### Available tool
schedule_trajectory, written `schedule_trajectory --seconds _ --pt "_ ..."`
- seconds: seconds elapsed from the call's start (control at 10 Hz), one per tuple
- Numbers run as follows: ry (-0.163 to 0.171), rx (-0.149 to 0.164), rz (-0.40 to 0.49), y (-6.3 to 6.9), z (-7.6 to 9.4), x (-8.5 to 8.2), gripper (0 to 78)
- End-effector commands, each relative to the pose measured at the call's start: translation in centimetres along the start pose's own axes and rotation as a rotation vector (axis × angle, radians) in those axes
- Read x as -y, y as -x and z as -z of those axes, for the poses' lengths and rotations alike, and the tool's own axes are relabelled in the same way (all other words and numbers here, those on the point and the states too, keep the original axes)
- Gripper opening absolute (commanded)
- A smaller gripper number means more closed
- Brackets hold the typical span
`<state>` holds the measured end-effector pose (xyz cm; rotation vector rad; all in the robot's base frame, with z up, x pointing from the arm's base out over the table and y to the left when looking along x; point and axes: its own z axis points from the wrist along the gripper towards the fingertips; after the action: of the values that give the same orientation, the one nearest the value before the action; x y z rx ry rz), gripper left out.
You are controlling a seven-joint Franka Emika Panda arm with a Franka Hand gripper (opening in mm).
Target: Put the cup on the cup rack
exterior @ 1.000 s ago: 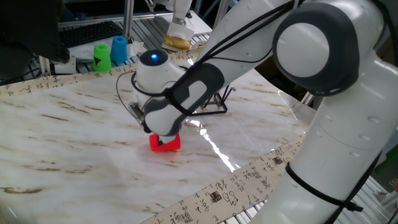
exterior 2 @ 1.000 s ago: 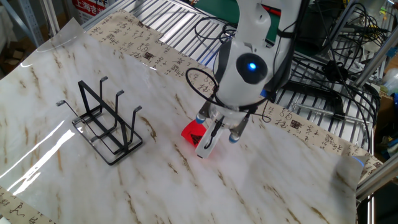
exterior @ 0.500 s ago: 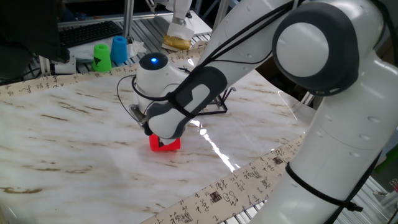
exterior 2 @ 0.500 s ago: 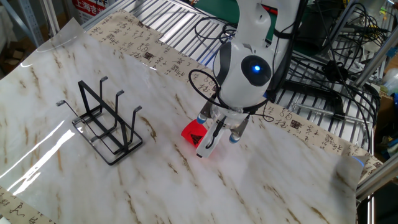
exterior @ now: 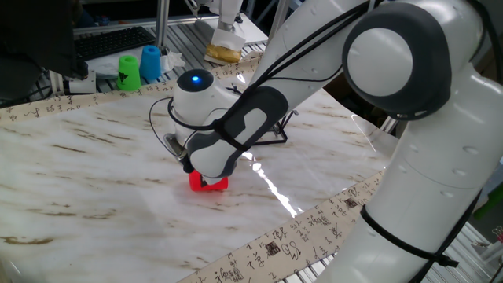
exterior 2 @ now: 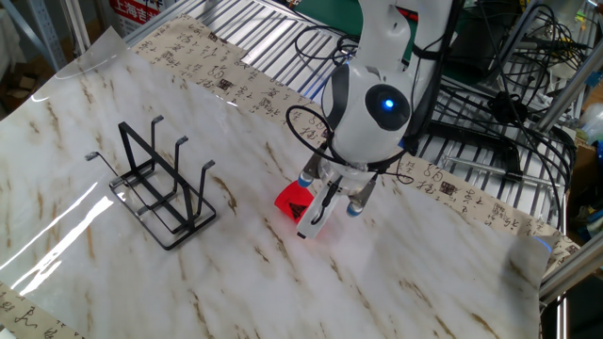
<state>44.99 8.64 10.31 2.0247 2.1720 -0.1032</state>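
Cup (exterior 2: 293,201), red, sits on the marble-patterned table (exterior 2: 57,122) near its middle, directly under the gripper (exterior 2: 317,215). From the other fixed view it looks tipped or on its side, with an angled face showing; I cannot tell for sure. In one fixed view only a red sliver (exterior: 208,183) shows beneath the wrist.

Jaws: one white finger shows in front of the cup. The second finger is hidden, so I cannot tell whether the jaws have closed on the cup or merely straddle it. No gap is visible under the cup; I read it as resting on the table.

Step in hand, my judgement: the grasp. The carry has not begun.

Next move as I see it: close the jaws in a firm pinch, lift straight up, then travel across the table to the cup rack (exterior 2: 160,182), which stands well apart from the cup. The cup must arrive mouth-down and lined up over one prong, so a wrist turn is likely needed on the way. Risk: a smooth tapered plastic cup may squirt out of a shallow pinch.

Count:
- red cups: one
- racks: one, black wire, with several upright prongs, all bare
- other cups: two, a green cup (exterior: 129,71) and a blue cup (exterior: 150,62), side by side beyond the far edge of the table
- arms: one
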Motion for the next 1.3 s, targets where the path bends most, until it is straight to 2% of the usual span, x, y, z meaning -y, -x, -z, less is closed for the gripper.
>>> schedule_trajectory --seconds 0.1,0.7,0.8,1.0,1.1,1.3 --pt "0.029 0.003 0.003 0.66 -1.74 -0.89 77.4" --pt "0.022 0.021 0.040 0.61 -1.76 -0.83 77.4" --pt "0.018 0.013 0.043 0.58 -1.80 -0.84 77.4" --pt "0.015 0.020 0.045 0.58 -1.80 -0.85 77.4" --pt "0.015 0.014 0.049 0.58 -1.80 -0.85 77.4" --pt "0.014 0.045 0.049 0.58 -1.80 -0.85 77.4"
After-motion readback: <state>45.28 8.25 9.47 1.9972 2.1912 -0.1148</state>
